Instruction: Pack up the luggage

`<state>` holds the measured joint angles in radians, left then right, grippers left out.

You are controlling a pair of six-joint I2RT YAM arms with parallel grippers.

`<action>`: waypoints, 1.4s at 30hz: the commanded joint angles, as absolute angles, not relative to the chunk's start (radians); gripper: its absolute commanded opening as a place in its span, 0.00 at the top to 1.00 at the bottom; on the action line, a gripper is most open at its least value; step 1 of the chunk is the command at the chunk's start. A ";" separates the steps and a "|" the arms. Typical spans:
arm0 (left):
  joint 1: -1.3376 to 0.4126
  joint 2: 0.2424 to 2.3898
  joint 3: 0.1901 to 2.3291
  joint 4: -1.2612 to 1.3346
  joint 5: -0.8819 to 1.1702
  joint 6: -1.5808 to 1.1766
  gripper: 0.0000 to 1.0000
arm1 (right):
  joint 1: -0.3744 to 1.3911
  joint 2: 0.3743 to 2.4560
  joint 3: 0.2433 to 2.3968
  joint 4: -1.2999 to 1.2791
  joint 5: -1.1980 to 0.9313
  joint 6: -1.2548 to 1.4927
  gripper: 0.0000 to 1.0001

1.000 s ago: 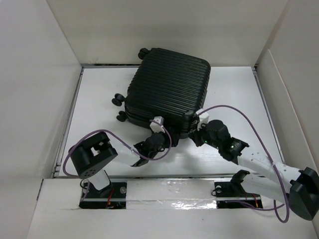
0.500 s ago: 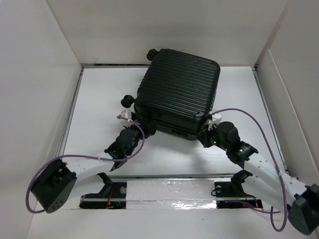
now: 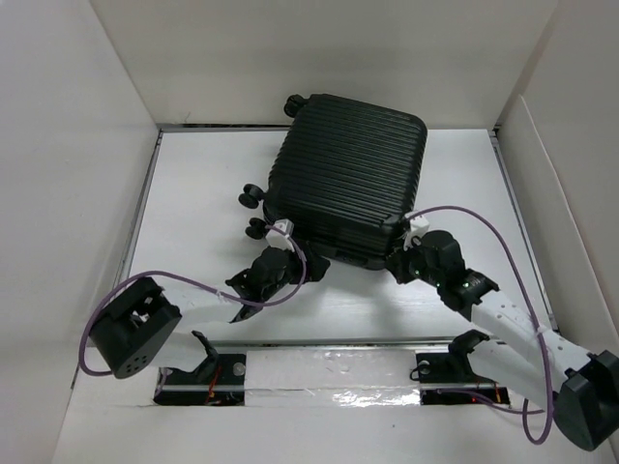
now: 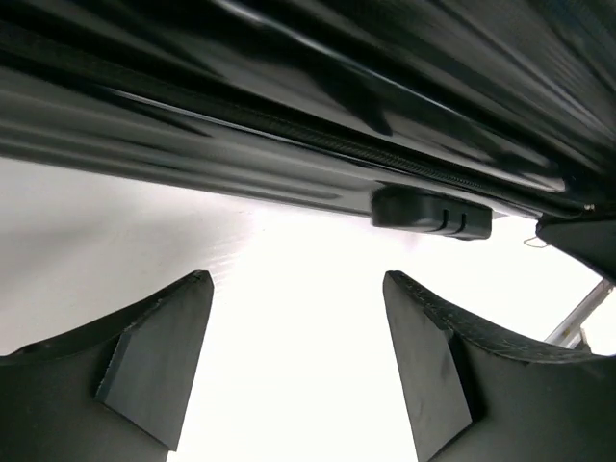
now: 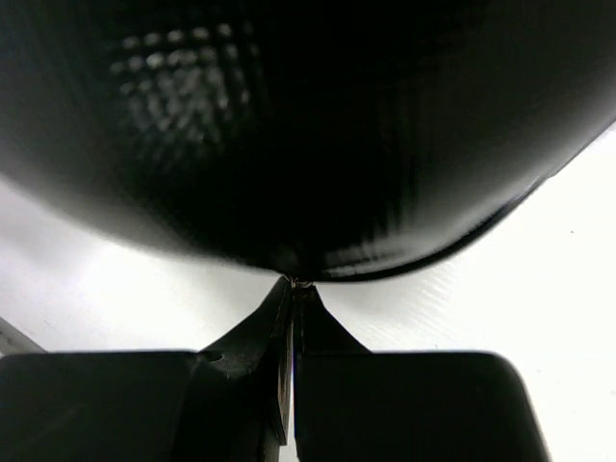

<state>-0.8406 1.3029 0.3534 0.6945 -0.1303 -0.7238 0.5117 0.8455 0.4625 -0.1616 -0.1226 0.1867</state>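
The luggage is a black ribbed suitcase lying flat and closed at the back of the table, casters on its left side. My left gripper is open and empty at its near left edge. In the left wrist view it faces the zipper seam and a small black lock block. My right gripper is at the near right corner. In the right wrist view its fingers are shut on a tiny metal zipper pull against the dark shell.
White walls box in the table on the left, back and right. A metal rail runs along the near edge by the arm bases. Purple cables loop over both arms.
The suitcase has shifted a little to the right. My left arm swung out left, then came back to the near left edge. The right gripper followed the near right corner.
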 commanded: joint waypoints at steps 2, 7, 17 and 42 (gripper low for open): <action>-0.841 1.322 0.426 0.745 -0.074 -0.690 0.30 | 0.531 0.862 0.515 -0.100 0.189 0.222 1.00; -0.850 1.362 0.465 0.761 -0.045 -0.675 0.27 | 0.497 0.730 0.462 -0.075 0.379 0.313 1.00; -0.861 1.302 0.462 0.736 -0.094 -0.652 0.26 | 0.521 0.828 0.428 0.064 0.096 0.299 1.00; -0.940 1.717 0.706 0.979 -0.143 -0.727 0.72 | 0.888 1.091 0.597 0.316 -0.114 0.313 1.00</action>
